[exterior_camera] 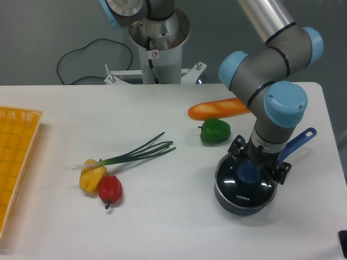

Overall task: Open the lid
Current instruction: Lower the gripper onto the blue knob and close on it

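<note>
A dark blue saucepan [228, 201] sits at about four o'clock on the white table [159, 221], its long blue handle [297, 140] pointing toward two o'clock. The round black lid [244, 184] rests on it, with the two-finger gripper [253, 167] directly over its centre knob [249, 173]. A green bell pepper [215, 131] lies at eleven o'clock from the pan, an orange carrot [217, 108] behind it. A green spring onion [130, 152] lies left of centre; at its seven o'clock end a yellow pepper [92, 178] and red pepper [110, 189] touch. A yellow mesh basket [10, 158] sits at nine o'clock.
</note>
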{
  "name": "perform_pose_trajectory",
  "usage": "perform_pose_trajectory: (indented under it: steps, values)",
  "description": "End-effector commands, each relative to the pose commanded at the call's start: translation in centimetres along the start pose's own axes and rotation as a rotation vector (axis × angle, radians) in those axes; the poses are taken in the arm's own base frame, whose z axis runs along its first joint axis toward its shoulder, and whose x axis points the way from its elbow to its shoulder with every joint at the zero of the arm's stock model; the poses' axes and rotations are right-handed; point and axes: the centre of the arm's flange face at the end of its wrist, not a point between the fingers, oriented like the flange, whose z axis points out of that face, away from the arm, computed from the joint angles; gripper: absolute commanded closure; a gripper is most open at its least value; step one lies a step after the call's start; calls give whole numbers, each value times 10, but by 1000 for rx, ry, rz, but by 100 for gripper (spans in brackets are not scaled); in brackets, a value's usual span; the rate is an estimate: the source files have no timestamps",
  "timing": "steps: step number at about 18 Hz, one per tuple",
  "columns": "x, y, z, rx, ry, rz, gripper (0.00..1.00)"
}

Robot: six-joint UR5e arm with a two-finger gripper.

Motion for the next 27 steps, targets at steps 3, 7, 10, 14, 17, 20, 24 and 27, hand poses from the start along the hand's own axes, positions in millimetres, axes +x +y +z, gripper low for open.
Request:
perform_pose_trajectory:
  steps: [3, 7, 10, 14, 17, 20, 24, 27]
  values:
    - [1, 0, 3, -3, 4, 0, 0]
    - [3, 0, 5, -10, 9, 1, 0]
    - [4, 0, 6, -14, 11, 2, 0]
    - [5, -1, 7, -16, 14, 4, 0]
    - [6, 0, 9, -20, 17, 3, 0]
    - [6, 0, 9, -20, 19, 3, 8]
    - [7, 0, 10, -21, 22, 5, 15]
    - [7, 0, 10, -22, 23, 5, 19]
